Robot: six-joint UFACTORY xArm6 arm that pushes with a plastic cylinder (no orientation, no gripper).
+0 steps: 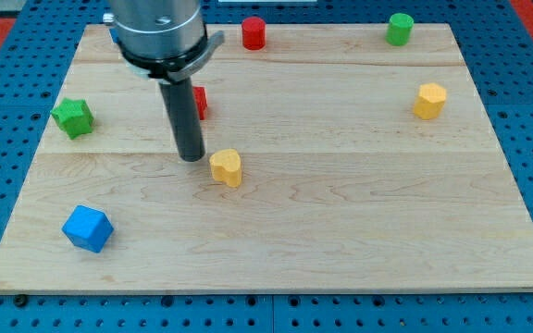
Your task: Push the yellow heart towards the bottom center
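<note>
The yellow heart lies on the wooden board a little left of the middle. My tip rests on the board just to the view's left of the heart, very close to it or touching it. The dark rod rises from the tip to the arm's grey body at the view's top. A red block is partly hidden behind the rod.
A green star lies at the left edge. A blue cube lies at the bottom left. A red cylinder and a green cylinder stand along the top edge. A yellow hexagonal block lies at the right.
</note>
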